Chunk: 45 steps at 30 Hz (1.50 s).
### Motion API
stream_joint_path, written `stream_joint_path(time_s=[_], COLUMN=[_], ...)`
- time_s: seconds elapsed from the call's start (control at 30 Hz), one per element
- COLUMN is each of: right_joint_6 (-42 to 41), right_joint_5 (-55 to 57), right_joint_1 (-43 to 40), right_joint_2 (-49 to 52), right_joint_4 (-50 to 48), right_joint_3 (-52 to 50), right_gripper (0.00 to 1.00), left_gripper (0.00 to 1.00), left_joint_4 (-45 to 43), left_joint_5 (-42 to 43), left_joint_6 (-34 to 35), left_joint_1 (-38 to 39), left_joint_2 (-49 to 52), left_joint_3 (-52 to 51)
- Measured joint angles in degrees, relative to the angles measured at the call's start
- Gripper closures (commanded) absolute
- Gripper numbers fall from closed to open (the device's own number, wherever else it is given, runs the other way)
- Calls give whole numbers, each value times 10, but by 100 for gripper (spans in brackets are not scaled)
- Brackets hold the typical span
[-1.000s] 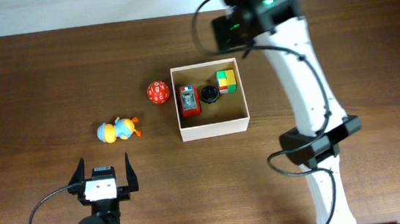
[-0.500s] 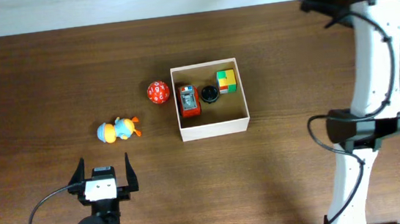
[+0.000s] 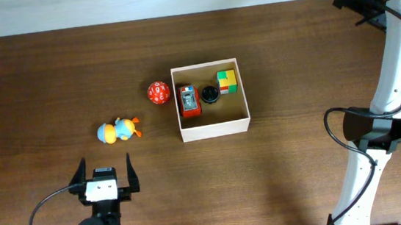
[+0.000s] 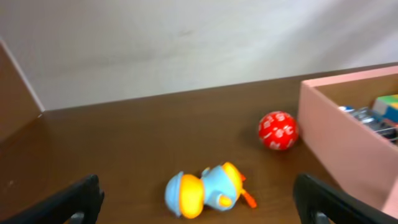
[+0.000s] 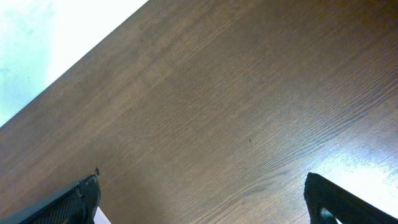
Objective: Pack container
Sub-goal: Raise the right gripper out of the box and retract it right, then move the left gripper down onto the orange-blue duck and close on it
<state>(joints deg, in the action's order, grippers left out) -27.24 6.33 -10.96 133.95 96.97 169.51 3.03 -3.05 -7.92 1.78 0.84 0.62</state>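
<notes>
The container point(image 3: 213, 128), a square white-walled box with a tan floor, sits mid-table. Inside lie a red toy point(image 3: 189, 101), a black round piece point(image 3: 209, 95) and a multicoloured cube point(image 3: 227, 81). Just left of the box rests a red dotted ball point(image 3: 157, 93), point(image 4: 278, 130). Further left lies a blue and orange duck toy point(image 3: 119, 131), point(image 4: 205, 190). My left gripper point(image 3: 105, 168), point(image 4: 198, 208) stands open and empty near the front edge, with the duck ahead of it. My right gripper point(image 5: 205, 199) is open and empty over bare wood at the far right corner.
The container's near wall point(image 4: 336, 143) shows at the right of the left wrist view. The right arm point(image 3: 394, 57) reaches from its base at the front right up the table's right side. A pale wall runs behind the table's far edge.
The right arm has swung away from above the container's far side to the table's far right corner, and its jaws have spread wider. The left arm and all toys have stayed put.
</notes>
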Motion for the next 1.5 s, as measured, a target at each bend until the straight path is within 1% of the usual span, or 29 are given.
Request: stream_joint_path(time_s=[0.1,0.2,0.3,0.4,0.43,0.47,0.7,0.87,1.0,1.2,1.37,1.5], right_joint_6=[0,0,0,0,0,0,0,0,0,0,0,0], right_joint_5=[-1,-1,-2,-3,-3,-3,-4,-4,-4,-4,-4,-4], right_joint_1=[0,0,0,0,0,0,0,0,0,0,0,0], right_joint_2=[0,0,0,0,0,0,0,-1,-1,-1,-1,-1], right_joint_4=[0,0,0,0,0,0,0,0,0,0,0,0], right_joint_3=[0,0,0,0,0,0,0,0,0,0,0,0], right_gripper=[1,1,1,1,1,1,1,1,1,1,1,1], left_gripper=[1,1,1,1,1,1,1,1,1,1,1,1], left_joint_4=[-34,-31,7,78,123,147,484,681,708,709,710,713], left_joint_5=[38,62,74,77,76,75,76,107,134,153,144,107], left_joint_6=[2,26,41,43,43,43,43,43,43,43,45,71], left_joint_1=[0,0,0,0,0,0,0,0,0,0,0,0], left_joint_2=[0,7,52,136,184,216,542,743,812,903,968,1026], left_joint_3=[0,18,88,211,277,319,723,940,980,983,983,984])
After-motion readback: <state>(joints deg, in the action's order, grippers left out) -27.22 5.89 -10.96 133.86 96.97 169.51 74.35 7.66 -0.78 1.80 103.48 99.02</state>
